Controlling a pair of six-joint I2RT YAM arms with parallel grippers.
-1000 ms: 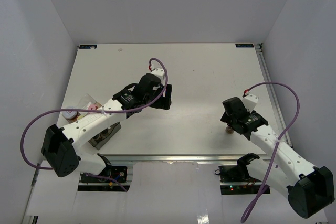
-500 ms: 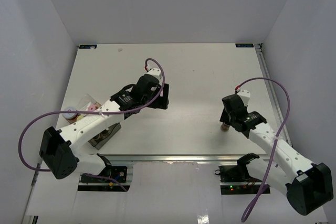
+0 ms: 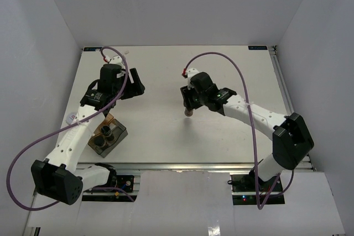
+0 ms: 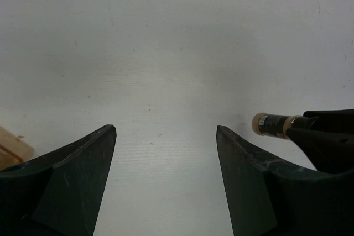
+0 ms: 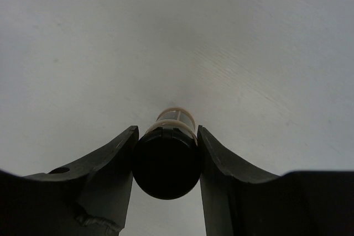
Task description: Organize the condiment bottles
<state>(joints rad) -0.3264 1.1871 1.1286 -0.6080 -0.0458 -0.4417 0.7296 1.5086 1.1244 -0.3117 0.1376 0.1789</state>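
Right wrist view: one condiment bottle [image 5: 166,169], black cap toward the camera, pinched in our right hand [image 5: 165,132]. Top view: we have carried it from the desk's [image 3: 238,64] lower right to frame centre. Left hand [image 4: 165,131], spread and empty, has swung to the upper left, uncovering the grey box [image 3: 120,134] at lower left, which holds two more bottles [image 3: 105,132] and is the likely destination.

Top view: high above near edge, looking steeply down on whole bench [image 3: 221,70]. Wrist views: close, low over bench. All three share bottle [image 5: 166,161].
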